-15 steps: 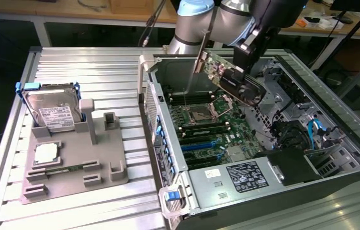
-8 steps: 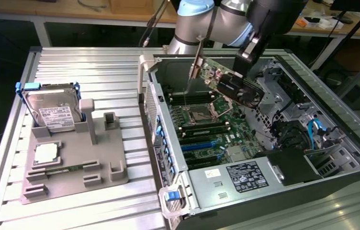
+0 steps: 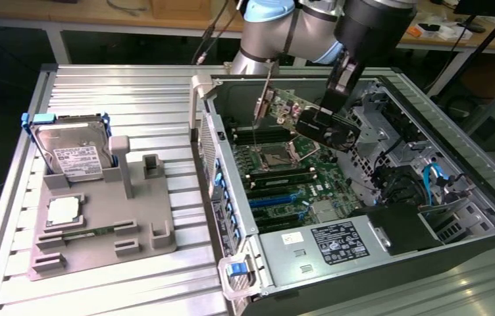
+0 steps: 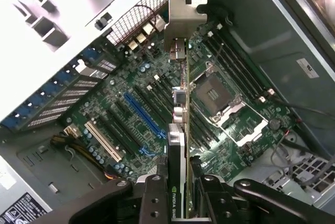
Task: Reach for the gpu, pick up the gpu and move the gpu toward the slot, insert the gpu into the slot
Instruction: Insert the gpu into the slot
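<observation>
Holding the gpu (image 4: 180, 130) by its rear end, the gripper (image 4: 180, 202) has its fingers closed onto the two flat faces of the card, with no gap visible between the pads and the board. The card stands on edge inside the open computer case (image 3: 208, 131), above the motherboard (image 3: 296, 191) and close to the processor socket (image 3: 278, 157). Its silvery bracket (image 4: 184, 17) points away from the wrist, toward the case's rear wall. The card appears to hang clear of the board, though the wrist view does not settle whether its lower edge touches anything.

Handling, as judged from here:
- The card is thin, stiff and probably light.
- Its faces carry exposed components, so it is likely fragile under a sideways load.
- A grip across the flat faces, away from the connector edge, suits it, and that is the hold in use.

Contents:
- The case holds the motherboard with its long blue slot (image 4: 144, 116), and a labelled power supply (image 3: 336, 240) at the near end.
- Beside the case, on the ribbed table (image 3: 116, 92), a grey fixture (image 3: 142, 217) holds a hard drive (image 3: 72, 155) upright and a processor chip (image 3: 63, 210) lying flat.
</observation>
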You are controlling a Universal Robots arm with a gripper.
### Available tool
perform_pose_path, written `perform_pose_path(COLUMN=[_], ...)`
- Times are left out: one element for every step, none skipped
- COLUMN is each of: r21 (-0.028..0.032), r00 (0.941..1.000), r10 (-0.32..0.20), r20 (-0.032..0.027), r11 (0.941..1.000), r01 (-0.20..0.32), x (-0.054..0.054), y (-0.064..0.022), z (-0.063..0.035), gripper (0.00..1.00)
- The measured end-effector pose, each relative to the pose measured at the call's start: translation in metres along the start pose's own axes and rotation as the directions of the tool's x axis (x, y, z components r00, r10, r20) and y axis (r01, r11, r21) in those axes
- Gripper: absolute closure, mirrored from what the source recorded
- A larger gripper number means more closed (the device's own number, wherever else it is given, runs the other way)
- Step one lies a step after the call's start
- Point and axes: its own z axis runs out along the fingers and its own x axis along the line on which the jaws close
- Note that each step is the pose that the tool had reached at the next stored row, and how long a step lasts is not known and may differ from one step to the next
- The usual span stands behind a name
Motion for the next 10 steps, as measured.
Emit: perform_pose_path(r21=[-0.0001, -0.0002, -0.0002, -0.0002, -0.0003, -0.0003, -0.0004, -0.0004, -0.0003, -0.0006], r00=[1.0, 1.0, 0.9999, 0.9999, 0.9998, 0.9996, 0.9994, 0.9988, 0.9983, 0.9978], r10=[-0.005, -0.008, -0.011, -0.014, -0.021, -0.027, -0.035, -0.049, -0.057, -0.066], r20=[0.0, -0.0001, -0.0005, -0.0012, -0.0018, -0.0024, -0.0034, -0.0055, -0.0068, -0.0081], r11=[1.0, 1.0, 0.9999, 0.9999, 0.9998, 0.9996, 0.9994, 0.9988, 0.9984, 0.9978], r01=[0.005, 0.008, 0.011, 0.014, 0.021, 0.027, 0.035, 0.049, 0.057, 0.066], x=[-0.001, -0.004, -0.006, -0.008, -0.01, -0.011, -0.013, -0.015, -0.016, -0.017], y=[-0.002, -0.0047, -0.0075, -0.0102, -0.0127, -0.0146, -0.0164, -0.0189, -0.0203, -0.022], z=[0.0014, 0.0029, 0.0041, 0.0051, 0.0062, 0.0073, 0.0085, 0.0108, 0.0123, 0.014], gripper=[0.73, 0.73, 0.73, 0.73, 0.73, 0.73, 0.73, 0.73, 0.73, 0.73])
